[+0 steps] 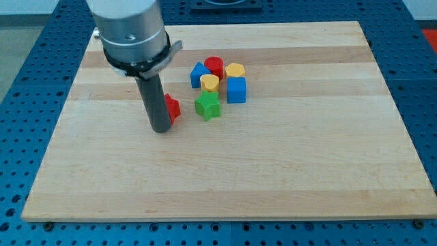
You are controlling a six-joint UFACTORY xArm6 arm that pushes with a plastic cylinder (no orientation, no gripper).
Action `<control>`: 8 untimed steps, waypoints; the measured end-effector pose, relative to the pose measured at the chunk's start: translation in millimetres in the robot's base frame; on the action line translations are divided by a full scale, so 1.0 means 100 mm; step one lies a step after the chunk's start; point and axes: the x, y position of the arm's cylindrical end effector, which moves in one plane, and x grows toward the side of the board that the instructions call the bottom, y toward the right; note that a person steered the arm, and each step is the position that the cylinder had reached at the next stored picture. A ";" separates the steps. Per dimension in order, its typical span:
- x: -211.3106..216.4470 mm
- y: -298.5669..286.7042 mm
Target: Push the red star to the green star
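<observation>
On a pale wooden board [225,178] over blue pegboard [27,102]: tip [162,129] down, touching red star [172,108] from its near side. No jaws, just a rod. Green star [207,106] near, right of red star.

two red blocks [214,66], two blue [235,89], two yellow [235,70], one green [207,106]
</observation>
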 end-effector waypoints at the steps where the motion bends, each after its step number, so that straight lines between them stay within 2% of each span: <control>1: 0.00 -0.14; 3: 0.00 0.35; 7: -0.10 0.90; 8: -0.05 0.80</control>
